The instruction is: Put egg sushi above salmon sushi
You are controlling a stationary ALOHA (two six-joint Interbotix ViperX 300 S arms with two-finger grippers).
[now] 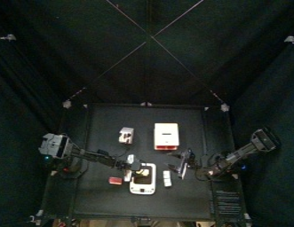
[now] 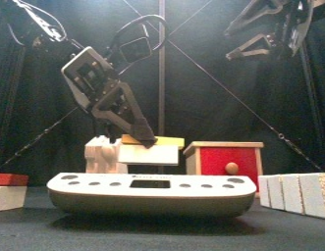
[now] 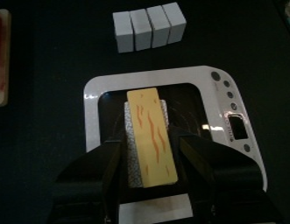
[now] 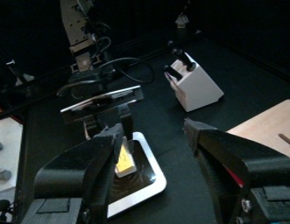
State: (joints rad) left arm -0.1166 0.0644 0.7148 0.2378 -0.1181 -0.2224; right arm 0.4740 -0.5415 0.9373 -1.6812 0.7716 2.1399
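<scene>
The left gripper [image 3: 159, 166] held the egg sushi [image 3: 151, 131] lengthwise between its wide-set jaws over the white kitchen scale, the right gripper [image 4: 159, 144] standing open nearby.

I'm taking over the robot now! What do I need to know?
Left gripper: closed on the pale yellow-and-white block of egg sushi, which looks lifted just over the flat white kitchen scale.
Right gripper: open, empty, raised on the right side.
The flat red-orange salmon sushi lies on the table left of the scale.
Done: egg picked up.
Left: set it down above the salmon, then let go.
</scene>
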